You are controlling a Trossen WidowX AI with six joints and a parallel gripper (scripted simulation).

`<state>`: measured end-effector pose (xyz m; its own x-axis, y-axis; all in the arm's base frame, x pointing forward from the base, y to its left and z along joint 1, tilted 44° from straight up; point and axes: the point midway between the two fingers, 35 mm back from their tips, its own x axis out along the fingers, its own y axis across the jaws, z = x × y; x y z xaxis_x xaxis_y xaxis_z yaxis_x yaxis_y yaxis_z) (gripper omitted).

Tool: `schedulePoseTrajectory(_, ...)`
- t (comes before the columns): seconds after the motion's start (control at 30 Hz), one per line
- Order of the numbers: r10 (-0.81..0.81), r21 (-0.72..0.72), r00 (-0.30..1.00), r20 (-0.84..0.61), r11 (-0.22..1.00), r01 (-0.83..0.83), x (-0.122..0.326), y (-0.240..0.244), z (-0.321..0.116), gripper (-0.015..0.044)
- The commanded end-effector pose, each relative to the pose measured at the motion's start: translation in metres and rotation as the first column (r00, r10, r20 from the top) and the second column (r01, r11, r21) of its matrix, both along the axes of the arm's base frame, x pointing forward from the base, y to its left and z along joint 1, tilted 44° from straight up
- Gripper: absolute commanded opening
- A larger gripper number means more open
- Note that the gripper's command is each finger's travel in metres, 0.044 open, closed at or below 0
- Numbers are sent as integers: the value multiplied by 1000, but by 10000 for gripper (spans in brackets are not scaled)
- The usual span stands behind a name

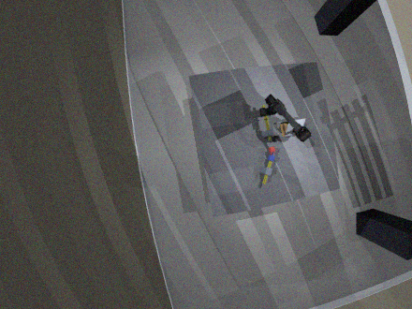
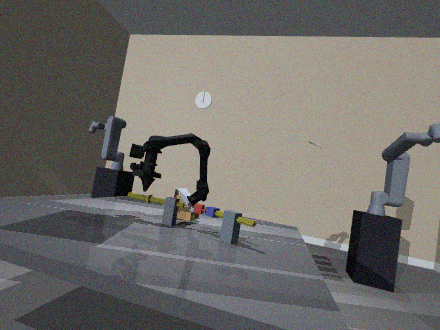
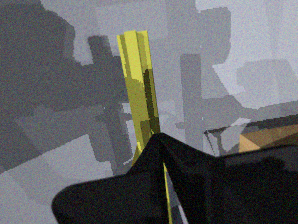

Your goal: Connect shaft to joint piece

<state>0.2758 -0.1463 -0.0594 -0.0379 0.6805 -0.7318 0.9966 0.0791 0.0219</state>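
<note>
Watching from afar, I have the black gripper [image 1: 263,111] [image 2: 146,188] [image 3: 158,138] closed on nothing, raised over the long yellow ridged shaft [image 1: 267,123] [image 2: 150,198] [image 3: 135,75]. The red square joint piece [image 1: 272,150] [image 2: 199,208] sits between the two grey upright blocks [image 2: 170,212], beside a blue piece [image 1: 272,158] [image 2: 212,212].

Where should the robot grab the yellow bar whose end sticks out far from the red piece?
Probably the long yellow bar is best pinched from above across its narrow width, on the outer stretch away from the red piece: it is slim, roughly level and exposed there.
</note>
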Motion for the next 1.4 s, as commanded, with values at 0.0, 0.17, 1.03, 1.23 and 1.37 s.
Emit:
schedulePoseTrajectory(0.0,-2,4,1000,-13,1000,2,-2,5,-7,0)
schedulePoseTrajectory(0.17,-2,5,1000,-13,1000,2,-2,10,-13,0)
schedulePoseTrajectory(1.03,-10,-15,1000,-2,1000,10,-4,14,-19,0)
schedulePoseTrajectory(1.23,-2,4,1000,-13,1000,3,-2,-1,0,0)
schedulePoseTrajectory(1.37,60,5,997,47,998,-61,-1,-5,4,105)
